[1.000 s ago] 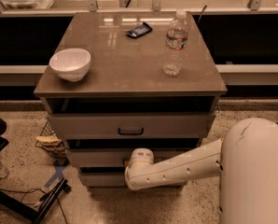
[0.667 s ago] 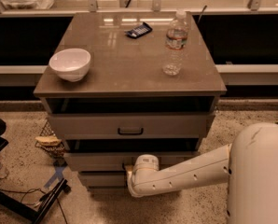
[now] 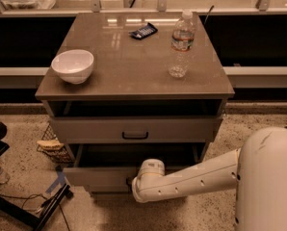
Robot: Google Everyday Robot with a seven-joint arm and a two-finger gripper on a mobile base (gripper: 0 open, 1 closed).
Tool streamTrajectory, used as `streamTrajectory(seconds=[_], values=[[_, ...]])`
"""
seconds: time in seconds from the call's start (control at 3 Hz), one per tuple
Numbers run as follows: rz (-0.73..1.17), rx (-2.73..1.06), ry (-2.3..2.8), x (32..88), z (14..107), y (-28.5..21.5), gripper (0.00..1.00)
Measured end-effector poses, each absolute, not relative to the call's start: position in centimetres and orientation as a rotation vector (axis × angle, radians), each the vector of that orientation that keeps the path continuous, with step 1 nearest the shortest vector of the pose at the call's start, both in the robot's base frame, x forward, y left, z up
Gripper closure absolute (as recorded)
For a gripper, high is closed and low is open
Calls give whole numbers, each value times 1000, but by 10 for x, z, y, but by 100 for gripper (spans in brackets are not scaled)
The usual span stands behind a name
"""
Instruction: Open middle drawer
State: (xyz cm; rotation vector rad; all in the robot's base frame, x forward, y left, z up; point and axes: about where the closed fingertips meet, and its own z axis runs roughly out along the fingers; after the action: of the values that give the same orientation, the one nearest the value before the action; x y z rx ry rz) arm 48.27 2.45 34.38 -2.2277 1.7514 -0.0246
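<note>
Grey-beige middle drawer (image 3: 97, 177), wide and shallow, stands pulled partly out toward the near side beneath the upper drawer (image 3: 85, 129) with its black bar handle (image 3: 135, 135); its contents cannot be seen. White jointed robot arm (image 3: 191, 177) reaches low from the near right, its gripper (image 3: 133, 181) at the centre of that drawer's front, grip state not discernible. Brown cabinet top (image 3: 129, 66) carries a white round bowl (image 3: 72, 65) at left, a clear plastic water bottle (image 3: 181, 44) at right, label unreadable, and a dark blue packet (image 3: 143, 31) at far centre, print illegible.
</note>
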Motion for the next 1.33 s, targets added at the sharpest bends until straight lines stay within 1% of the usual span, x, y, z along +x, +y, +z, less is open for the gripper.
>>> streamTrajectory(seconds=[0.67,1.0,1.33], values=[[-23,-2225,1755,480,344,22,100],[-21,-2206,1775,462,347,7,100],[-21,-2203,1777,462,347,7,100]])
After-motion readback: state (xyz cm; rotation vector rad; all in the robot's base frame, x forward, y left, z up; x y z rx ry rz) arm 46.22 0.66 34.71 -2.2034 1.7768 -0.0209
